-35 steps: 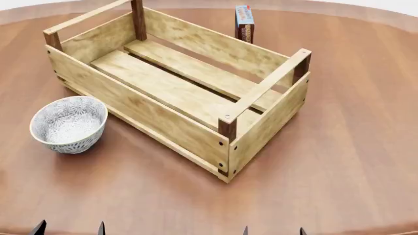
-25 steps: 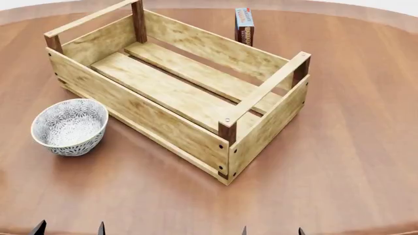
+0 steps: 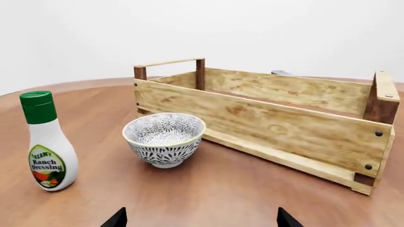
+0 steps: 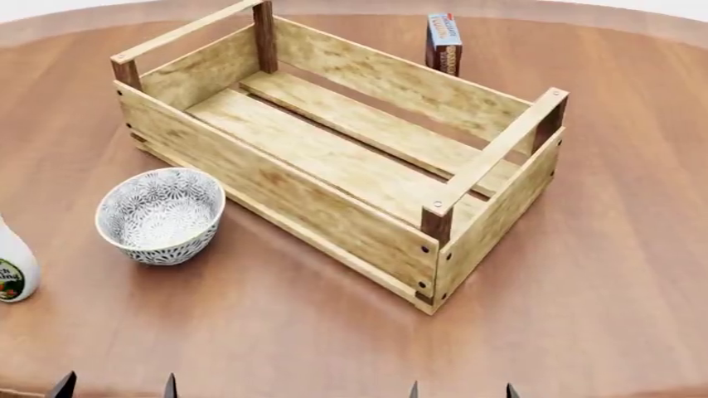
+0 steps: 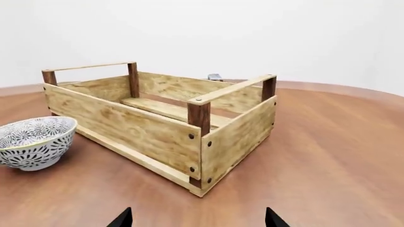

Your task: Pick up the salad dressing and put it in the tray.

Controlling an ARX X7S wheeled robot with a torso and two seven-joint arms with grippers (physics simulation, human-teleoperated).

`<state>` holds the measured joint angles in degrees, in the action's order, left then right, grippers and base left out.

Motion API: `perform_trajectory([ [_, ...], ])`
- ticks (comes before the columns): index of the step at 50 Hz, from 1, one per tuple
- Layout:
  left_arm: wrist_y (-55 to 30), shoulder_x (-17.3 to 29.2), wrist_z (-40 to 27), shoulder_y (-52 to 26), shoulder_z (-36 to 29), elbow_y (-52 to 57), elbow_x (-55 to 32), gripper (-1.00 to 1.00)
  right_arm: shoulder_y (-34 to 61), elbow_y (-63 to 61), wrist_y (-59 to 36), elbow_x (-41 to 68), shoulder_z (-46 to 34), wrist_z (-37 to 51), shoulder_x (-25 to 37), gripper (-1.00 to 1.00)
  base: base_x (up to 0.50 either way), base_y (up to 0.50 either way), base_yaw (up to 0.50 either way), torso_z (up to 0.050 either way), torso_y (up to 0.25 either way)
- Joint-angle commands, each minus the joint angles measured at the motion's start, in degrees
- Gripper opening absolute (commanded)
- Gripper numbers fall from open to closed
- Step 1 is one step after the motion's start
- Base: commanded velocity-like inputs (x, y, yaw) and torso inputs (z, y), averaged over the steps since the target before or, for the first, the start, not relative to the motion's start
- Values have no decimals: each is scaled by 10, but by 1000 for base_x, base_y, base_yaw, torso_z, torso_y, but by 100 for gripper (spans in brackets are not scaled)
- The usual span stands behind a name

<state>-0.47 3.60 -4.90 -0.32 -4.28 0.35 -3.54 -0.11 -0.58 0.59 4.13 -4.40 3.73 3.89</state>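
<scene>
The salad dressing [image 3: 47, 142] is seen standing upright on the round wooden table [image 4: 619, 249], far out on the left side. Only a bit of its white body is caught at the left edge of the head view [image 4: 13, 269]. It is well apart from the tray [image 4: 343, 157], and the patterned bowl [image 4: 162, 214] is found between the two. A green cap [image 3: 38, 107] is screwed on top, and a thin neck is seen under it, with a fat, round belly lower down. The bottle is probably plastic, light, smooth and a little slippery, and it might be squashed a bit if it is squeezed hard. It would best be held around the middle of the body, on the label, so that it is not tipped over. The cap should not be pinched, because the bottle could swing.

The left gripper [image 3: 200, 218] is held low and wide open, with nothing between its tips. The tray is empty inside. A small carton [image 4: 443, 41] is seen behind it. The right gripper [image 5: 197, 218] is spread open too, and nothing is held in it.
</scene>
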Motion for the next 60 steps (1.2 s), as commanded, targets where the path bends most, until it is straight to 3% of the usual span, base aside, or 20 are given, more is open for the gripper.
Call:
perform_trajectory([
  [1, -2, 9, -13, -2, -10, 2, -8, 100, 0, -2, 5, 9, -10, 11, 8, 100, 0, 500, 0, 0, 0],
  [28, 2, 27, -33, -3, -33, -6, -16, 100, 4, 5, 2, 11, -38, 33, 25, 100, 0, 480, 0, 0, 0],
  [34, -60, 32, -29, -11, -38, 9, -33, 100, 10, -6, -21, 12, -45, 33, 31, 100, 0, 0, 0, 0, 0],
  [39, -70, 42, -26, -5, -40, 67, -41, 100, 9, -65, -64, 21, -27, 59, 34, 100, 0, 0, 0, 0, 0],
  [48, -242, 82, -31, -16, -32, 321, -87, 100, -3, -309, -203, 56, -6, 80, 55, 100, 345, 0, 0, 0, 0],
  [60, -339, 97, -52, -59, -3, 430, -124, 100, 72, -468, -376, 127, 39, 106, 75, 100, 500, 0, 0, 0, 0],
])
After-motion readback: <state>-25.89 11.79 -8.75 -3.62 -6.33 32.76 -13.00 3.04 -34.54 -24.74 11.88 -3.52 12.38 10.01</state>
